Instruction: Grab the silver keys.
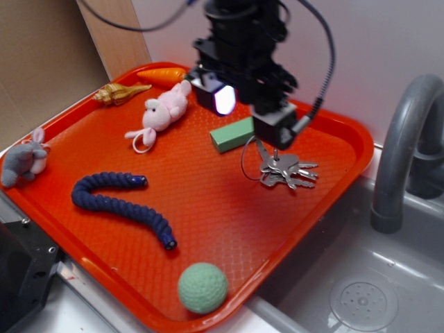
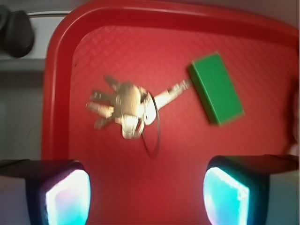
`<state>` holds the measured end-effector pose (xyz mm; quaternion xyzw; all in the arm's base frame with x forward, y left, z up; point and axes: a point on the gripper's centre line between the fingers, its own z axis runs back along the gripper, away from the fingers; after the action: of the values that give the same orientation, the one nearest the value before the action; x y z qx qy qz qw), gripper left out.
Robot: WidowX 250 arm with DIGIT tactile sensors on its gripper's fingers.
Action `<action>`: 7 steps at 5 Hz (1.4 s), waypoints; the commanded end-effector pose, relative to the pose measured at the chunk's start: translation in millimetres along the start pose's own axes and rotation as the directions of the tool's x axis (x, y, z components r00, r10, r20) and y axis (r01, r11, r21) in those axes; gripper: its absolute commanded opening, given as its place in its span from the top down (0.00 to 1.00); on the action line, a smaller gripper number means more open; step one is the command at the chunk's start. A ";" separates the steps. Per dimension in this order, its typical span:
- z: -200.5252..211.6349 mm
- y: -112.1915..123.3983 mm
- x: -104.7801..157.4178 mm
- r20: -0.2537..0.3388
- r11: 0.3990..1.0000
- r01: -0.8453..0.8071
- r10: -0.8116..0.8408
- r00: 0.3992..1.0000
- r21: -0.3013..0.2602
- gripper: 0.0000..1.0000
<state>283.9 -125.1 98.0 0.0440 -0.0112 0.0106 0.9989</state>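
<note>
A green ball is sitting nearest the camera on the red tray, at about 6 o'clock on its surface. Just beyond it, a dark blue knitted worm is curling across the tray's centre-left, and a grey plush mouse is lying at the 9 o'clock rim. At about 3 o'clock the silver keys are lying fanned flat on the tray with their thin wire ring beside them. The gripper is hovering above them, its jaws standing wide apart and holding nothing; in the wrist view both glowing fingertips are showing at the bottom, with the silver keys lying on the tray beyond them, nearer the left one. A pale green block is resting near the keys, toward 10 o'clock of them. Farther back, a pink plush bunny, a seashell and a carrot are lying toward the tray's 12 o'clock corner. A grey faucet is arching over the sink at right.
</note>
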 end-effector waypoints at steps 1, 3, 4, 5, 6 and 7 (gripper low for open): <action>-0.7 19.1 15.9 0.065 1.000 -0.011 0.011 0.998 0.004 0.00; -27.7 24.7 24.9 0.056 1.000 0.003 -0.001 0.998 -0.020 0.00; -35.0 18.1 16.0 -0.053 0.994 -0.005 -0.001 0.999 -0.110 1.00; -29.3 15.3 3.2 -0.108 0.991 -0.010 -0.005 0.994 -0.134 1.00; -28.4 3.6 -8.6 -0.074 0.990 0.071 -0.080 0.994 -0.119 1.00; -25.0 5.0 -13.1 -0.051 0.989 0.078 -0.085 0.995 -0.129 1.00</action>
<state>266.9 -114.2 56.6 -0.0070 0.0480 -0.0268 0.9985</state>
